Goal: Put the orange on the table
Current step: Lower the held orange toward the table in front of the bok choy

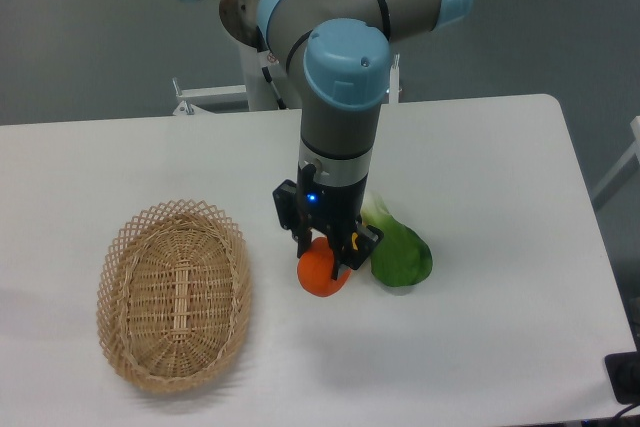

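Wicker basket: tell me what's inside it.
Nothing shows inside the wicker basket; only its woven floor and rim are visible, with no part covered. The orange is outside it, held above the table in the gripper, beside the green vegetable.

Gripper [322, 254] down over the orange [320, 273], fingers on either side of it, fruit clear of the table [500, 197]. Green vegetable [398, 252] just beside the orange, on its right. Wicker basket [173, 293] well apart, at left.
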